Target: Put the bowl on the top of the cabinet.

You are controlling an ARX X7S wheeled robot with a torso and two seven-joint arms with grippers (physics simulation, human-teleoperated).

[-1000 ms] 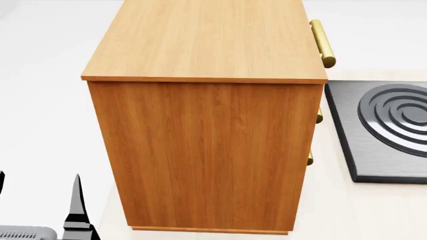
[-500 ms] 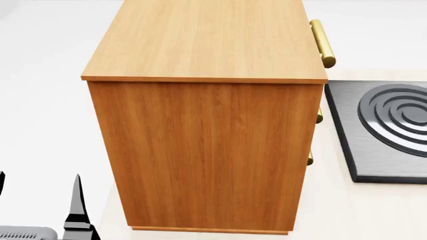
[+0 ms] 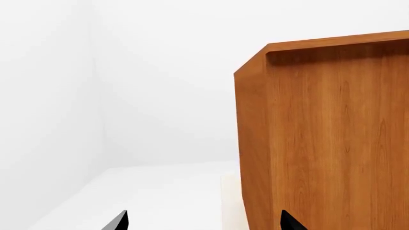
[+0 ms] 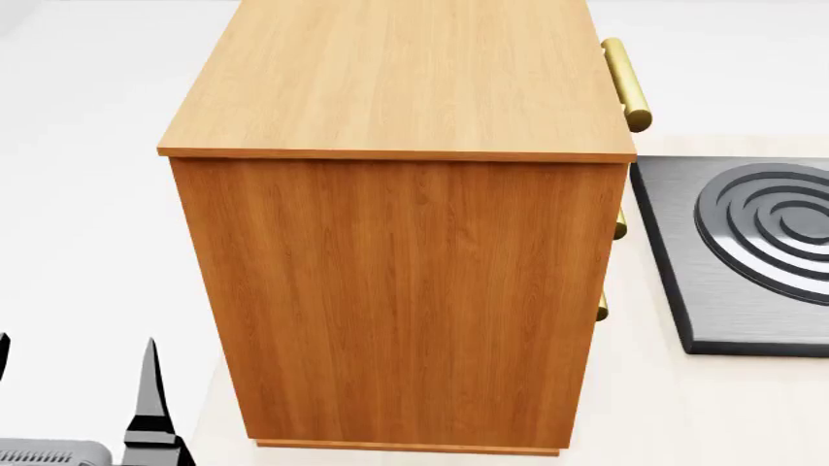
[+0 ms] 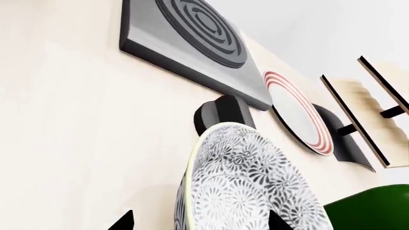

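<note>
Cabinet (image 4: 402,194) view unchanged, arms unmoved

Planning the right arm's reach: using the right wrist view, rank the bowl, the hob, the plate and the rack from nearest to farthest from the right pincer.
1. Bowl, right between the pincer's tips.
2. Hob, just past the bowl on the counter.
3. Plate, beside the hob; these two are too close to call.
4. Rack, beyond the plate.

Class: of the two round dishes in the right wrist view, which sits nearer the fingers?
The deep leaf-patterned grey-and-white bowl; the flat red-ringed white plate lies farther off.
</note>
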